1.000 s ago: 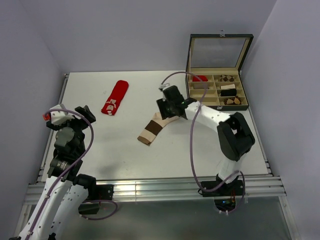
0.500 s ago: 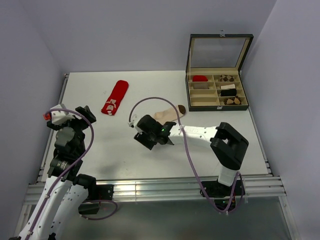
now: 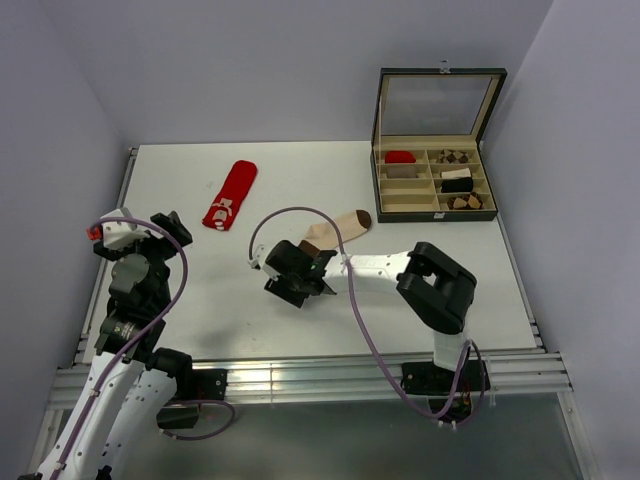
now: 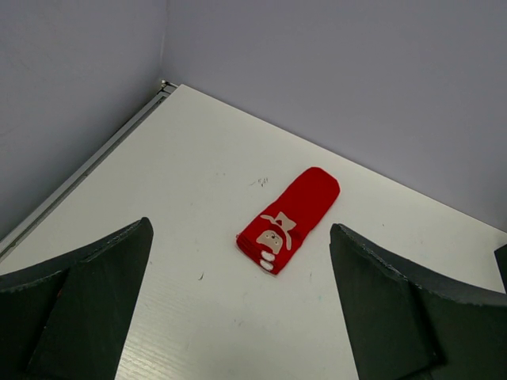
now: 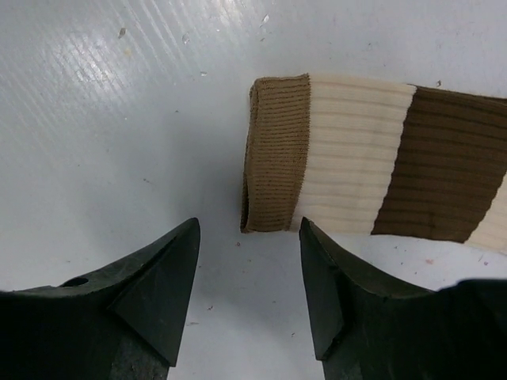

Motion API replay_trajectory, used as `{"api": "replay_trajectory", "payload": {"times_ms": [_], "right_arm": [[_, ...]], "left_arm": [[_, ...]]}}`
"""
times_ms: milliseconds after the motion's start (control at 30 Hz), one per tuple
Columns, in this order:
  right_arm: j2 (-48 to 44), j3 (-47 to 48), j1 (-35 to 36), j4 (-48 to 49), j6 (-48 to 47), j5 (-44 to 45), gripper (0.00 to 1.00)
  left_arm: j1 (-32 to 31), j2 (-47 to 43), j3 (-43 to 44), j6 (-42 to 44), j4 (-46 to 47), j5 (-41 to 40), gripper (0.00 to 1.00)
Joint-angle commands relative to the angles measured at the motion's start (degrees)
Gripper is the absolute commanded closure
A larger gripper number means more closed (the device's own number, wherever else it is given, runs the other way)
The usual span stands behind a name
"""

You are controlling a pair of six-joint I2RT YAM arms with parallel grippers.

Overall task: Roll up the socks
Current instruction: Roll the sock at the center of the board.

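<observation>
The cream sock lies flat in the middle of the table, with its brown toe toward the back right. Its brown band end lies just beyond my right gripper's fingertips. My right gripper, seen in its wrist view, is open and empty, low over the table at the sock's near-left end. The red sock with white marks lies flat at the back left. In the left wrist view the red sock is ahead of my left gripper, which is open, empty and raised over the left side.
An open black box with a raised lid stands at the back right. Its compartments hold a red bundle, brown-patterned bundles and a black-and-white one. Walls close in on the table at the left, back and right.
My right gripper has swept from the sock's far end near the box to the front left, past the band end. The cream sock lies flat where it was before. The left arm is unchanged.
</observation>
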Motion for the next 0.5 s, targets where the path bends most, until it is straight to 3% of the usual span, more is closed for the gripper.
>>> {"api": "replay_trajectory", "payload": {"times_ms": [0, 467], "right_arm": [[1.86, 3.78, 0.35, 1.53, -1.57, 0.65, 0.40], [5.03, 4.85, 0.70, 0.29, -3.07, 3.56, 0.43]], "left_arm": [[0.39, -0.35, 0.37, 0.13, 0.93, 0.71, 0.01], [0.39, -0.52, 0.28, 0.22, 1.02, 0.97, 0.01]]}}
